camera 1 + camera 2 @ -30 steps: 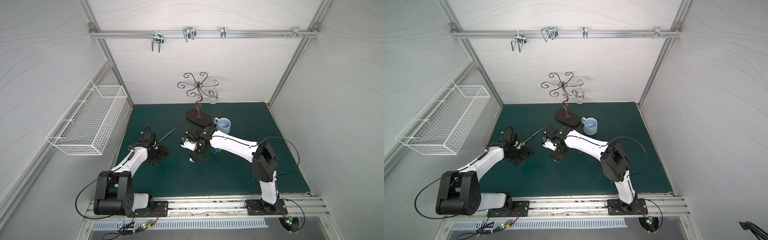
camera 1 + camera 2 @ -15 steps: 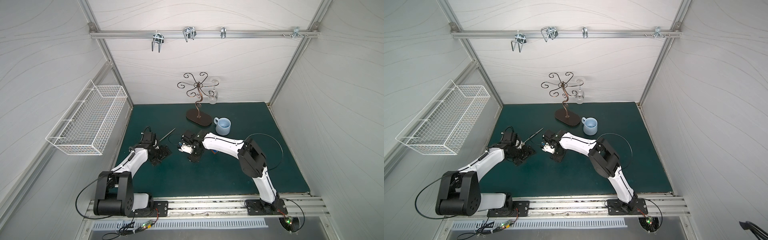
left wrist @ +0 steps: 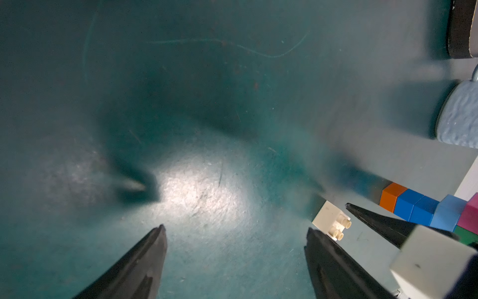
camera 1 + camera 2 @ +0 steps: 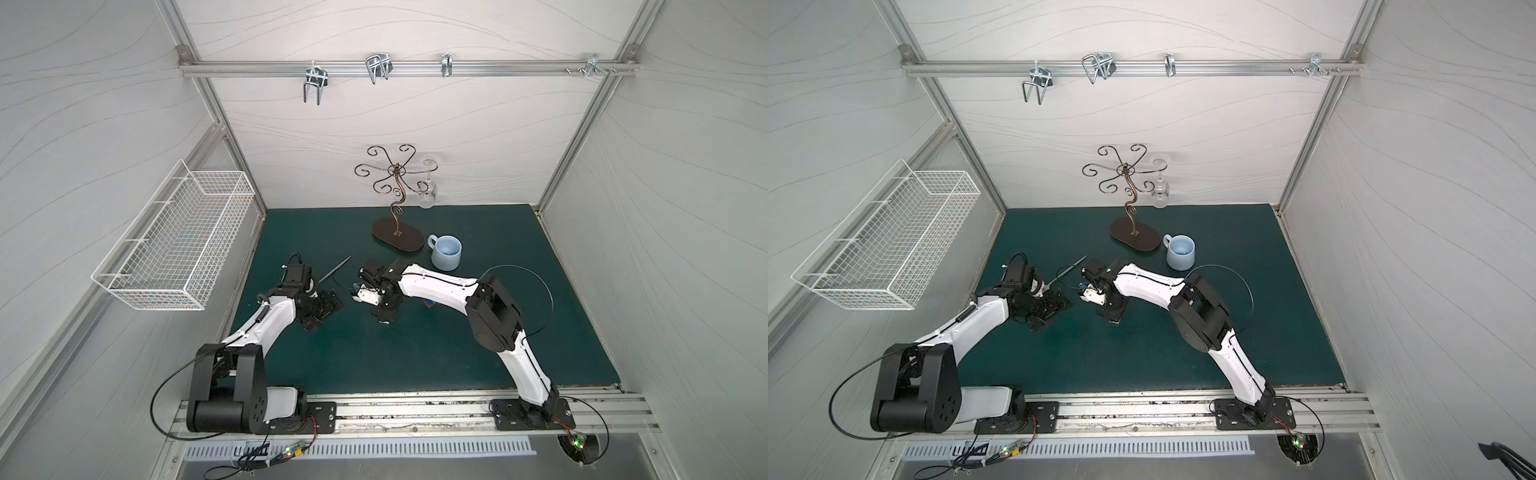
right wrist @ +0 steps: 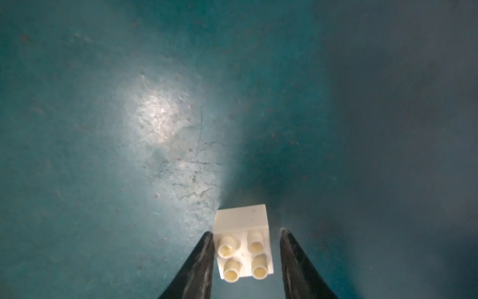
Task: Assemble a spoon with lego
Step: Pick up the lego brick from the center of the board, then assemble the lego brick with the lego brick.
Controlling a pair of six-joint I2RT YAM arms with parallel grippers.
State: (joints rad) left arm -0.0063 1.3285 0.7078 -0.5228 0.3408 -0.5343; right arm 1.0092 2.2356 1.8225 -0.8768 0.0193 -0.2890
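a top view: left gripper [image 4: 326,315] and right gripper [image 4: 383,318] low over green mat [image 4: 415,357]; spoon [image 4: 430,303] peeks out under right arm | left wrist: left jaws wide open, empty | right wrist: right jaws open around white brick [image 5: 243,227], one finger [image 5: 204,256] touching it

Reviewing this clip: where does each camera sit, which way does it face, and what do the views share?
Top views: high over the front rail, looking down and back at the mat; left arm and right arm show whole in both.
Left wrist: looks past the open left fingers at mat, white brick, spoon.
Right wrist: looks down at the white brick flanked by the right fingers.
Shared: both wrist views show the white brick.
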